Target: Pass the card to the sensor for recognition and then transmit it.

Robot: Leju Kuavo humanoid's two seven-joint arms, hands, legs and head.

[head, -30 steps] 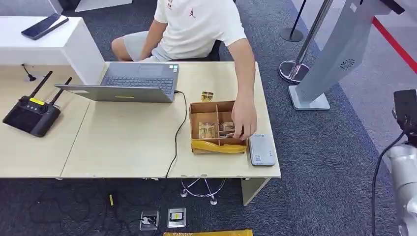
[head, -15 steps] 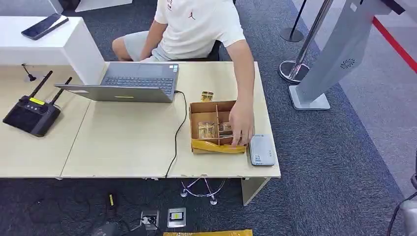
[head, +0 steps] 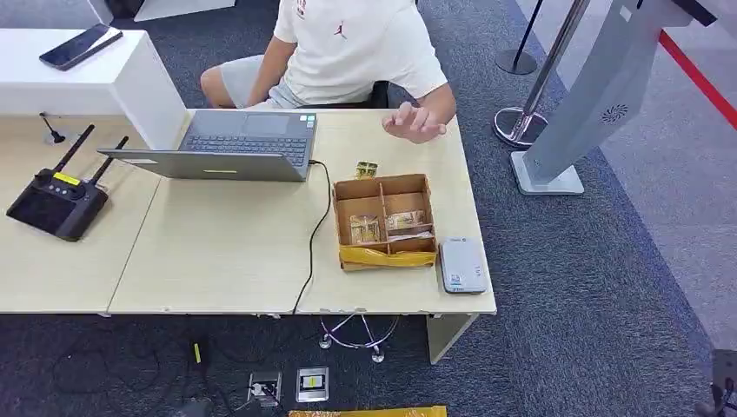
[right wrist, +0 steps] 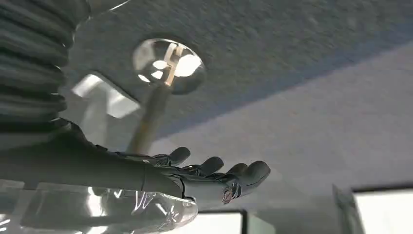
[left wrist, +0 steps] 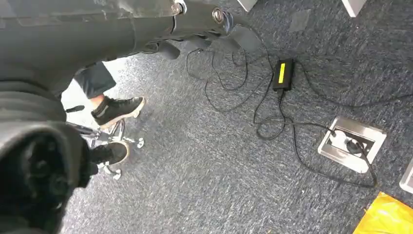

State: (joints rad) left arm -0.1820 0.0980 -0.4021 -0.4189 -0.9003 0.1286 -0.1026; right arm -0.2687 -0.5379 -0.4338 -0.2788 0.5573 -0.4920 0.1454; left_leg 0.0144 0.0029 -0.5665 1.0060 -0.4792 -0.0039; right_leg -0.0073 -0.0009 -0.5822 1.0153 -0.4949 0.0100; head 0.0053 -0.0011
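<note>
Several cards lie in a partitioned cardboard box on the table's right end. The grey sensor lies flat just right of the box, by the table's front corner. One more small gold card lies behind the box. My right hand hangs off to the side of the table above carpet; its fingers are stretched out and apart and hold nothing. My left hand hangs over the floor as a dark blurred mass, and its fingers cannot be made out.
A person in a white shirt sits behind the table, one hand raised over its far edge. A laptop and its cable lie left of the box, a black controller further left. A stanchion base stands right.
The person's hand has left the box and drawn back to the table's far edge. My right arm has sunk from the head view's right edge to its bottom corner.
</note>
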